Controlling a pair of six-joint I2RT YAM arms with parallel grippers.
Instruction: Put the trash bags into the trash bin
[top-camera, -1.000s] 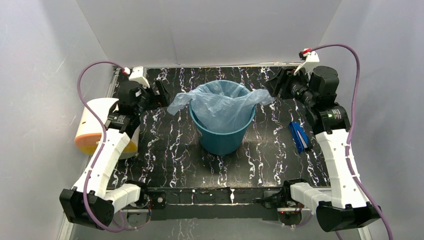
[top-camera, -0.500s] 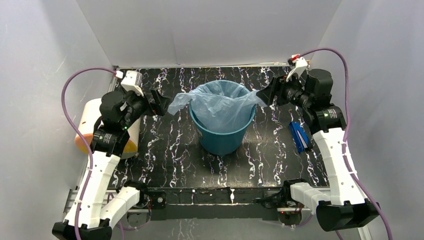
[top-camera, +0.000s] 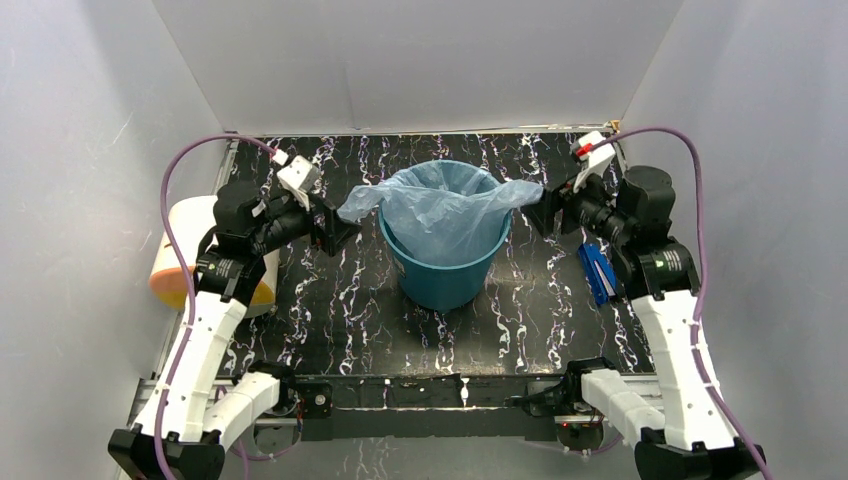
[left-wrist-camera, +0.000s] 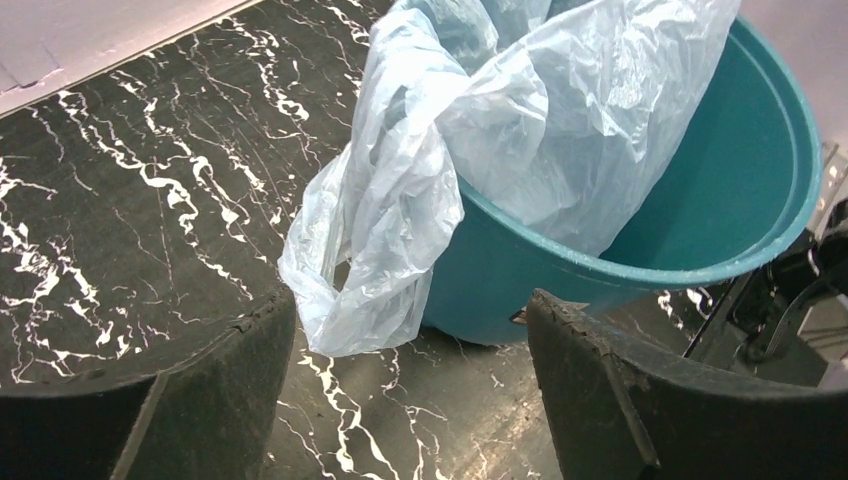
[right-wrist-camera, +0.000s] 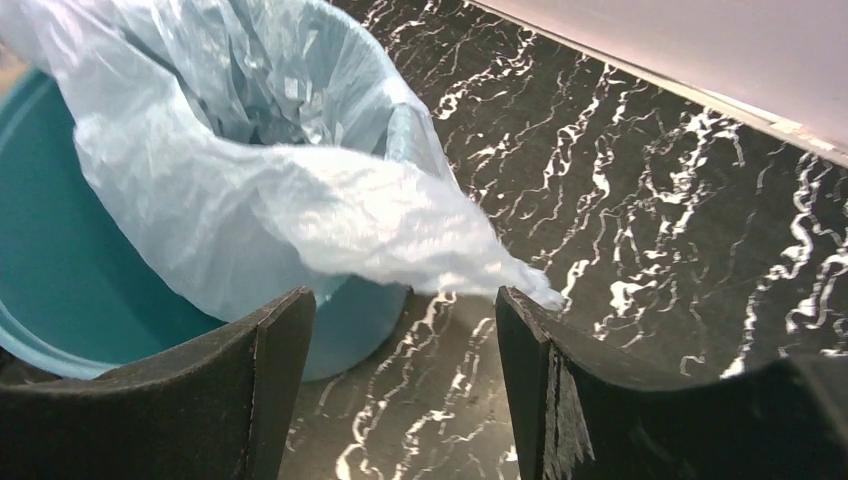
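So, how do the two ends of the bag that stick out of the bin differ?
The left end droops down outside the bin wall as a crumpled loop; the right end stretches out sideways, flatter, tapering to a point. Both are thin, light blue and pass over the rim.

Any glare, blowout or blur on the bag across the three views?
Top external: soft, even light, trash bag reads clearly, no glare. Left wrist: bag folds draped over the trash bin rim go near-white; its own fingers sit dark in the foreground. Right wrist: bag flap washed out, marbled table crisp.
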